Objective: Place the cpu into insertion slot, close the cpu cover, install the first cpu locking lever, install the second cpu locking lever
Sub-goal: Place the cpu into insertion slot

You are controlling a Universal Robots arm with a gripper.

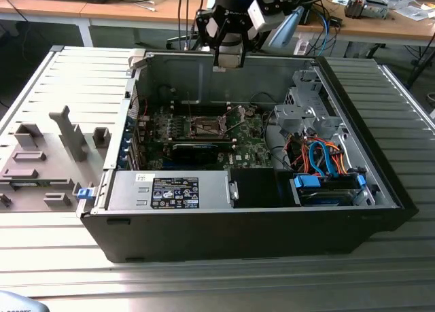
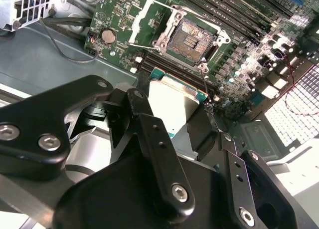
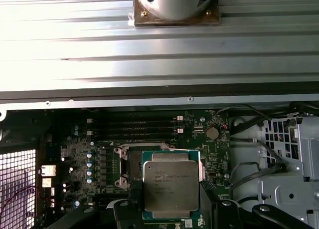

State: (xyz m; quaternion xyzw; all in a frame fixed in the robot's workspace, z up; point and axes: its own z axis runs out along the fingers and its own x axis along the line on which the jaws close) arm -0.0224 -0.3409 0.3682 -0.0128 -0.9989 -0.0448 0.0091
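My gripper (image 3: 171, 201) is shut on the cpu (image 3: 171, 185), a flat square chip with a silver-grey top and a green edge. In the exterior view the gripper (image 1: 228, 54) hangs above the back wall of the open computer case, well above the green motherboard (image 1: 248, 149). The insertion slot (image 2: 192, 35) lies open, its dark centre bare inside a silver rim. The cpu cover (image 2: 144, 22) stands flipped up beside it. In the first wrist view the cpu hides most of the insertion slot (image 3: 128, 161). The second wrist view has the cpu (image 2: 172, 102) between the black fingers (image 2: 142, 109).
The black case (image 1: 238, 223) lies on a ribbed metal table (image 1: 61, 271). A power supply (image 1: 170, 189) and drive bay with orange and blue cables (image 1: 319, 159) fill its right side. Long black memory slots (image 2: 239, 9) flank the socket. Grey fixtures (image 1: 47, 156) stand on the exterior view's left.
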